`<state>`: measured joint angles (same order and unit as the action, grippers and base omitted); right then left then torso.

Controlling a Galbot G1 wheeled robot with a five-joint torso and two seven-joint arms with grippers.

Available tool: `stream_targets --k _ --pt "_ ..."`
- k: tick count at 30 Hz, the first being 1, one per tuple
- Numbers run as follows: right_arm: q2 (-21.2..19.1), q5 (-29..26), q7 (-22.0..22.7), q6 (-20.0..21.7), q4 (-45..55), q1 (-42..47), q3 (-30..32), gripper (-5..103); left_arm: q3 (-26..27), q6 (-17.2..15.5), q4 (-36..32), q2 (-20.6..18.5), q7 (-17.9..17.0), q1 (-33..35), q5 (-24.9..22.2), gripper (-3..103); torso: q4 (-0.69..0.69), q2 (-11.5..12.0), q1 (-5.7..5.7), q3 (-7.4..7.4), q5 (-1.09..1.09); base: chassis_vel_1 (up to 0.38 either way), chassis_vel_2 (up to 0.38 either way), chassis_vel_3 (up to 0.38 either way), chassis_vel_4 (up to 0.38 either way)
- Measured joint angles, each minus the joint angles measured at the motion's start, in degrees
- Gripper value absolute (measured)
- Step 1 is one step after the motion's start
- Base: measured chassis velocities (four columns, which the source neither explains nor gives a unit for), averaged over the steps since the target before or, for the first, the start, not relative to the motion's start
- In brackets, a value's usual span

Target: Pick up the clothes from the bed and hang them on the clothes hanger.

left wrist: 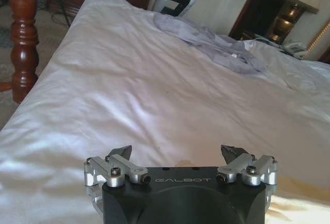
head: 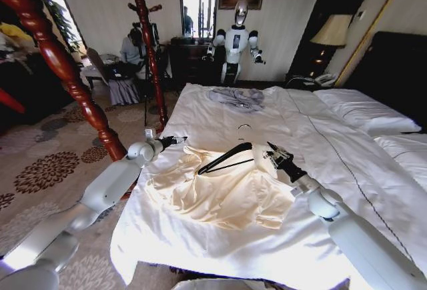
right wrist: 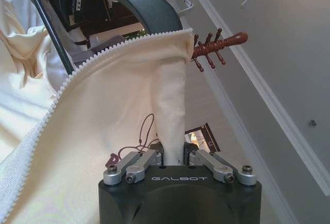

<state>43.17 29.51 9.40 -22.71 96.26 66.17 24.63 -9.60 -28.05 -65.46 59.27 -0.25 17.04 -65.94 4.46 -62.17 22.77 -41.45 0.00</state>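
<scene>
My arms: smooth white-grey shells, rounded joints. Left gripper (left wrist: pixel 178 158) and right gripper (right wrist: pixel 174 158): black housing, "GALBOT" lettering, silver linkages with dark screws, black fingertips. Thin red cable beside right wrist.

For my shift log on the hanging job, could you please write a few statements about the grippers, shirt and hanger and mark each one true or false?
1. The right gripper is shut on the cream shirt. True.
2. The left gripper holds the shirt. False: it is open and empty, above bare sheet by the bed's left edge.
3. The black hanger lies at the shirt's collar end. True.
4. The grey-blue garment lies on top of the cream shirt. False: it lies apart, farther up the bed.
5. The shirt hangs on the wooden coat stand. False: it is spread on the bed.
</scene>
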Motion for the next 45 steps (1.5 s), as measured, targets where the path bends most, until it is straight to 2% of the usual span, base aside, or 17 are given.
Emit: stream_targets --k 2,10,12,14,22,25,32,34,36,39,40,42,44,45 --pt "0.0 0.0 0.0 0.0 0.0 0.0 0.0 18 0.2 -0.3 1.1 0.6 -0.2 -0.3 -0.1 99 -0.01 0.0 0.0 0.0 0.0 0.0 0.0 0.0 0.0" --pt "0.0 0.0 -0.1 -0.3 -0.2 -0.3 -0.2 18 2.5 -4.3 11.3 8.0 -3.4 -4.9 1.5 98 0.0 0.0 0.0 0.0 -0.01 0.0 0.0 0.0 0.0" --pt "0.0 0.0 -0.1 -0.3 -0.2 -0.4 -0.2 18 2.6 -4.7 12.0 8.5 -3.8 -5.2 1.7 98 0.0 0.0 0.0 0.0 -0.01 0.0 0.0 0.0 0.0" --pt "0.1 -0.1 -0.2 -0.3 -0.2 -0.6 -0.4 18 2.7 -5.7 15.6 10.7 -4.2 -6.5 3.4 97 0.0 0.0 -0.01 0.01 0.0 0.0 0.0 0.0 0.0" --pt "0.2 -0.4 -0.4 -0.3 0.0 -0.4 -0.5 18 1.8 -4.4 21.8 14.1 -1.0 -8.7 7.9 93 -0.01 0.0 0.0 0.01 -0.01 0.0 0.0 0.0 0.0" --pt "0.0 -0.8 -0.7 -0.3 0.2 -0.5 -0.4 18 0.4 -2.7 23.0 15.3 0.2 -8.8 9.7 93 0.02 0.0 -0.01 0.0 -0.01 0.0 0.0 0.0 0.0" --pt "-0.1 -1.4 -0.9 -0.2 0.7 -1.3 -0.6 18 -0.1 -2.4 25.3 17.1 0.6 -8.6 11.4 93 -0.01 0.0 -0.01 0.01 0.0 0.0 0.0 0.0 0.0" --pt "-0.3 -1.6 -1.0 -0.2 0.8 -1.3 -0.6 18 -0.4 -2.1 26.8 17.7 1.0 -8.6 12.2 89 0.0 0.0 0.0 0.01 0.0 0.0 0.0 0.0 0.0" --pt "-0.3 -1.6 -1.0 -0.2 0.8 -1.2 -0.6 18 -0.4 -2.0 27.0 17.8 1.0 -8.6 12.4 89 0.0 0.0 -0.01 0.0 0.0 0.0 0.0 0.0 0.0" --pt "-0.3 -1.6 -1.0 -0.1 0.9 -1.1 -0.7 18 -0.2 -0.8 28.2 18.6 1.6 -8.3 13.6 74 0.0 0.0 -0.01 0.0 0.0 0.0 0.0 0.0 0.0" --pt "-0.3 -1.6 -1.0 -0.1 0.9 -1.1 -0.7 18 -0.2 -0.8 28.2 18.6 1.6 -8.3 13.6 74 0.0 0.0 -0.01 0.0 0.0 0.0 0.0 0.0 0.0" --pt "-0.4 -1.6 -1.0 -0.1 0.9 -1.2 -0.8 18 -0.2 -0.5 28.2 18.7 1.8 -8.1 13.7 63 0.0 0.0 -0.01 0.01 0.0 0.0 0.0 0.0 0.0" --pt "-0.4 -1.7 -1.0 -0.1 0.8 -1.3 -0.9 18 -0.2 -0.5 28.1 18.7 1.9 -8.1 13.7 63 0.0 0.0 -0.01 0.01 0.0 0.0 0.0 0.0 0.0" --pt "-0.5 -1.7 -1.0 -0.1 0.7 -1.3 -1.1 18 -0.3 -0.5 28.1 18.7 1.9 -8.0 13.7 57 0.0 0.0 -0.01 0.01 0.0 0.0 0.0 0.0 0.0"
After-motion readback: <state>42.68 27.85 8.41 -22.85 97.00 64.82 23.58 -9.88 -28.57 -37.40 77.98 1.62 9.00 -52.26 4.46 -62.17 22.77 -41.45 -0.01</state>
